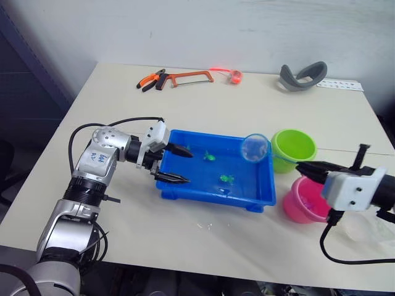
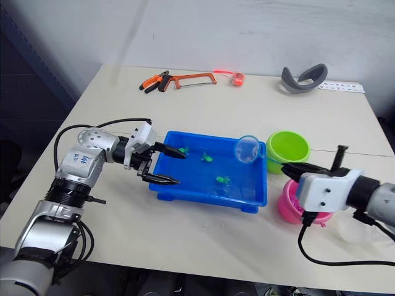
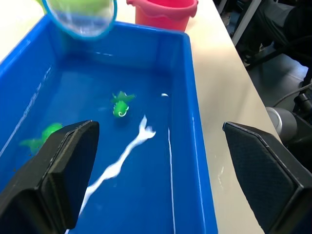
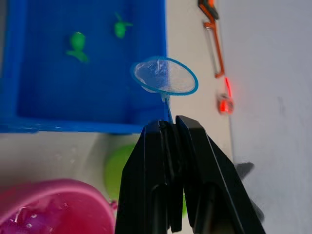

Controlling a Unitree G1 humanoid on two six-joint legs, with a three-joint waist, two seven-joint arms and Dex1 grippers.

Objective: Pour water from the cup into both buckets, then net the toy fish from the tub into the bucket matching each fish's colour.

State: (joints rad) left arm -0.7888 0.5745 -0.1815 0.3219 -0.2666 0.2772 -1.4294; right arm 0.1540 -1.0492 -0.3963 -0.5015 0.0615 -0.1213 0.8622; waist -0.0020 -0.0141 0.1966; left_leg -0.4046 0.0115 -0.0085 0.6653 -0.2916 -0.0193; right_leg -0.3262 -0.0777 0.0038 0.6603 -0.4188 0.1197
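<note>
My right gripper (image 4: 168, 127) has its jaws clamped on the net (image 1: 255, 148), its hoop raised over the far right corner of the tub (image 1: 203, 193) beside the green bucket (image 1: 294, 147), while my left gripper (image 1: 174, 165) straddles the tub's left rim, jaws wide.

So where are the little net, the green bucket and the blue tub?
net (image 1: 255, 148), left eye view, on the mesh of the hoop.
green bucket (image 1: 294, 143), left eye view, inside wall.
blue tub (image 2: 207, 198), right eye view, near rim.
</note>
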